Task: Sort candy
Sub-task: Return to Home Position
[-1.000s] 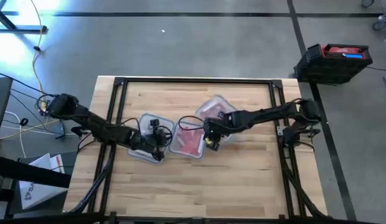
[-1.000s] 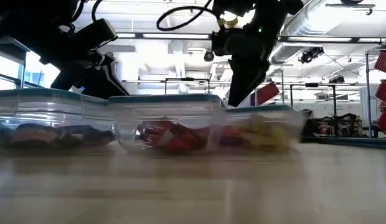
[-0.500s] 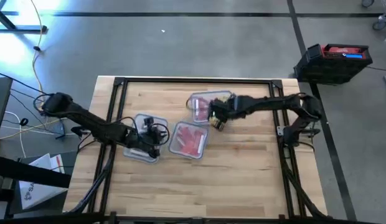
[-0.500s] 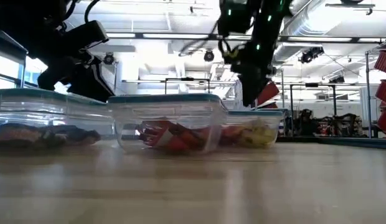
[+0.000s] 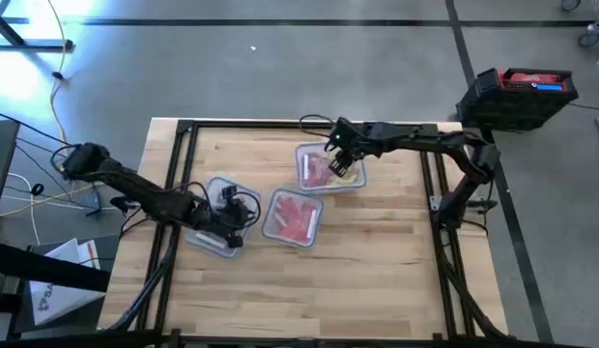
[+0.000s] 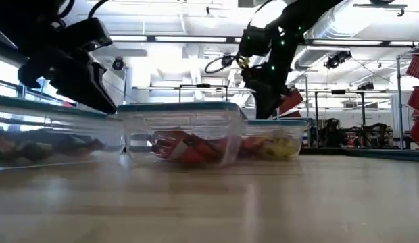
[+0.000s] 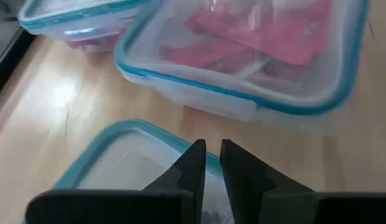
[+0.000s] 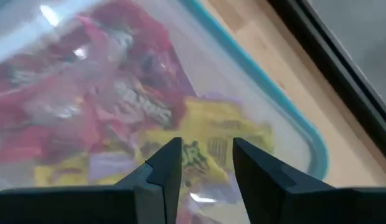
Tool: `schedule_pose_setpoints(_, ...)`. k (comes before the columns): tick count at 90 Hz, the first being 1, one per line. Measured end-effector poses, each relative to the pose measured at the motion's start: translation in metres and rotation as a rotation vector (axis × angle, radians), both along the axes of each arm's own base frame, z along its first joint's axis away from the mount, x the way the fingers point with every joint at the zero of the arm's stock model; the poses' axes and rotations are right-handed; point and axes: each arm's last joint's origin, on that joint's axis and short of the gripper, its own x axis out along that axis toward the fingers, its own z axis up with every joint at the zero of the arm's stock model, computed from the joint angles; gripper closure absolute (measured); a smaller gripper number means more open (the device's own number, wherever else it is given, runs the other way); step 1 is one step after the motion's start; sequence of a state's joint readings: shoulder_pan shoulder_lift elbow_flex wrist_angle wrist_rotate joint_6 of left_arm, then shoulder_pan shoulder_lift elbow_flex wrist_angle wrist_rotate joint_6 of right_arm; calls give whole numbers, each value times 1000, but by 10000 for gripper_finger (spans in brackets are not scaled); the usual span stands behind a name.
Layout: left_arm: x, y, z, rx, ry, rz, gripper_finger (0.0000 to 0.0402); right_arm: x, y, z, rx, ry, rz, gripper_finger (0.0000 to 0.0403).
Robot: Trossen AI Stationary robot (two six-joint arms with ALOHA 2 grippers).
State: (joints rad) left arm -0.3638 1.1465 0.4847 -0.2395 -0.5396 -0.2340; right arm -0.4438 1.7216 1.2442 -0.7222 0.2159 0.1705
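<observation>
Sorted candy lies sealed in three clear, teal-rimmed containers on the tabletop [image 5: 377, 271]. We see red packets [image 5: 293, 217] in the middle box [image 5: 269, 228]. Red, yellow and purple sweets [image 5: 324, 169] fill the box [image 5: 301, 184] at its 1 o'clock. Dark bars [image 6: 51, 143] lie in the box [image 5: 198, 242] at its 9 o'clock. The left arm [image 5: 145, 193] holds its jaws over that last lid, drawn to a narrow slit and gripping nothing. The right arm [image 5: 415, 145] hangs its jaws above the mixed box, moderately parted and empty. A black crate [image 5: 517, 97] stands on the floor at 2 o'clock.
</observation>
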Motion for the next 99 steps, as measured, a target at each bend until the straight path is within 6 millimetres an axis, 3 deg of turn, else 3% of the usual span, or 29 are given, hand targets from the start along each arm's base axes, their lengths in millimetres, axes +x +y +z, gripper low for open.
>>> schedule_pose_setpoints(16, -1, -2, 0, 20, 1, 1, 363, -16, 5, -6, 45, 163, -125, 289)
schedule_pose_setpoints(32, 1, -1, 5, 73, -28, 37, 363, -27, 28, -7, 124, 304, -223, 289)
schedule_pose_setpoints(59, 7, -5, 25, 124, -32, 35, 363, -18, 109, -7, 359, 341, -381, 289)
schedule_pose_setpoints(79, -12, -15, 29, -59, 202, 47, 363, -9, 174, -8, 439, 289, -321, 289)
schedule_pose_setpoints(99, -28, -20, 21, -122, 259, 154, 363, -8, 219, -8, 468, 233, -280, 289)
